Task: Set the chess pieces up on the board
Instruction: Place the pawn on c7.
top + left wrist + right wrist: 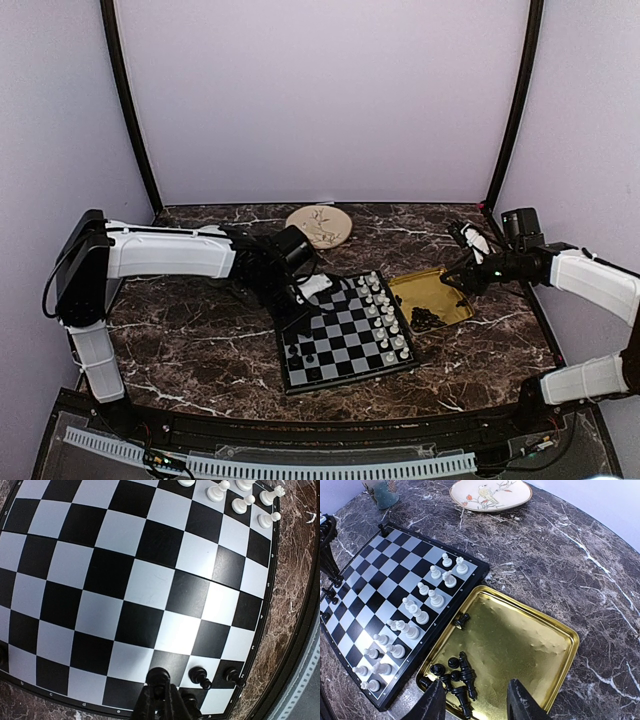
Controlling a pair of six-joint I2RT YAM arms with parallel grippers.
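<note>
Black chess pieces (457, 675) mostly lie heaped in the tray (535, 635) beside the board (150, 590); a few stand at its near corner. Left gripper (159, 682) is pinched nearly shut on what looks like a pawn (159, 674): it should be set upright, centred on its square, clear of neighbours. Right gripper (477, 705) hangs half open, empty, above the heap. Both wrist views show the pinch, and only the right wrist view separates the heaped pieces.

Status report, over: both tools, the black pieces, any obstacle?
Left tool shut on a black piece at the board corner. Right tool open above the black pieces in the yellow tray. No obstacle seen.
</note>
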